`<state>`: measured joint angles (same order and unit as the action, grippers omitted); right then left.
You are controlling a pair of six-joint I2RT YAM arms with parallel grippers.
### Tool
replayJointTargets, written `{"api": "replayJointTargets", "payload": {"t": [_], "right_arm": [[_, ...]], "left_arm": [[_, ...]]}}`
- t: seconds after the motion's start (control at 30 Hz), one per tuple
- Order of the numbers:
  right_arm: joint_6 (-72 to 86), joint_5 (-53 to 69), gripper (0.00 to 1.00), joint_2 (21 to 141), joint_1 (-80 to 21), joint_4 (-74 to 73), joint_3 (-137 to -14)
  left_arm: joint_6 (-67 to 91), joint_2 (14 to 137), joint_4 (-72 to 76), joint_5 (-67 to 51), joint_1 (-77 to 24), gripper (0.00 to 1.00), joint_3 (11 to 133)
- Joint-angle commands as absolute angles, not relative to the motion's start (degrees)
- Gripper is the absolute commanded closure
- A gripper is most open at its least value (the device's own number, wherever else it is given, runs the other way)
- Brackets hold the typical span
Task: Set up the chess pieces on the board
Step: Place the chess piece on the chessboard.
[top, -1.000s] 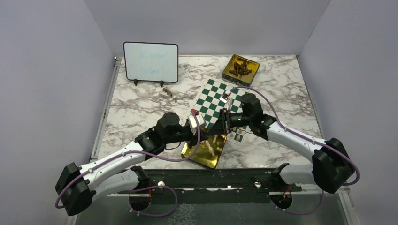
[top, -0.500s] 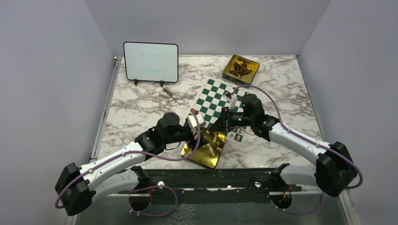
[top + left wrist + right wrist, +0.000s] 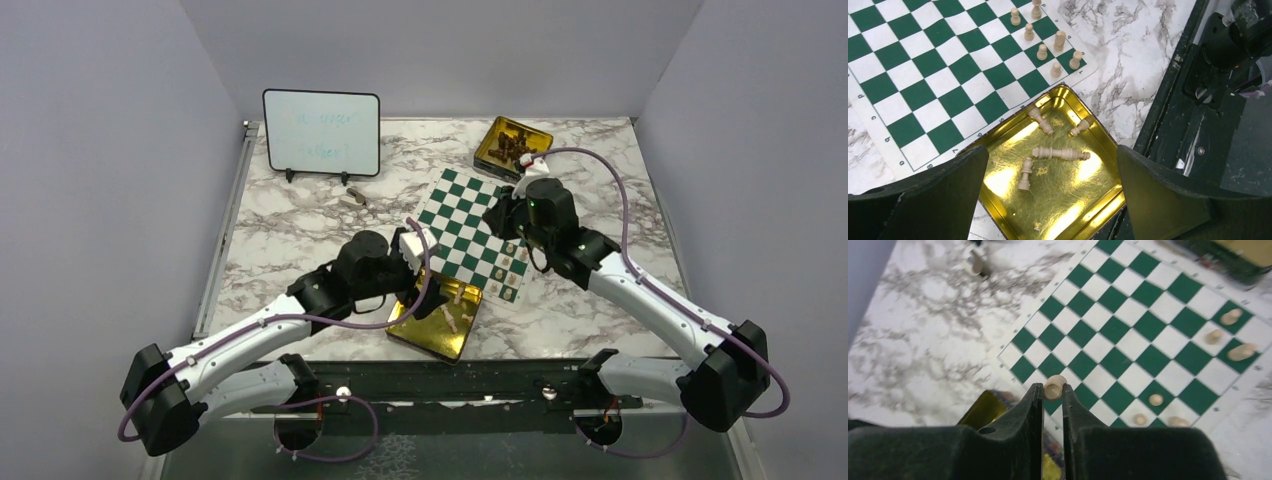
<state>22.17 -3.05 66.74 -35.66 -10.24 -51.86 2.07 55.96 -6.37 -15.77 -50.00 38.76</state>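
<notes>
Back left: white whiteboard with a black frame (image 3: 321, 132), upright on small feet on the marble table (image 3: 290, 235). A small tan object (image 3: 352, 199) lies just in front of it; too small to identify.

Left gripper (image 3: 1052, 150): jaws spread wide, holding nothing, hanging above a square gold metal tin (image 3: 1108, 145). The tin sits at the table's near edge, its rim against the near edge of the board. In it lie loose pale cream chess pieces (image 3: 1060, 153), all on their sides.

Centre: flat dark green and white checked chessboard (image 3: 470, 232), turned at an angle. A cluster of cream pieces (image 3: 1060, 40) stands on the squares at its near right corner.

Right gripper (image 3: 1051, 388): jaws closed on one cream piece (image 3: 1055, 384), pinched at the fingertips, raised above the board's middle.

Back right: second square gold tin (image 3: 513, 146), beyond the board, holding dark brown pieces (image 3: 510, 143).
</notes>
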Motion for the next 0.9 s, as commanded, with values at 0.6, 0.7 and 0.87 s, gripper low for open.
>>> {"api": "replayJointTargets", "payload": {"t": [0.6,0.7,0.87], "right_arm": [[13.1,-18.0,0.88,88.4,-12.9,-0.6,-56.9],[11.9,-19.0,0.89,93.2,-11.8,1.7,-57.9],[10.7,-19.3,0.89,96.9,-10.4,6.5,-57.8]], "left_arm": [[6.4,57.3,-15.3,-21.1,-30.6,0.01,41.3],[5.6,54.9,-15.3,-19.6,-30.6,0.01,39.6],[5.4,52.1,-15.2,-18.4,-30.6,0.01,38.2]]}}
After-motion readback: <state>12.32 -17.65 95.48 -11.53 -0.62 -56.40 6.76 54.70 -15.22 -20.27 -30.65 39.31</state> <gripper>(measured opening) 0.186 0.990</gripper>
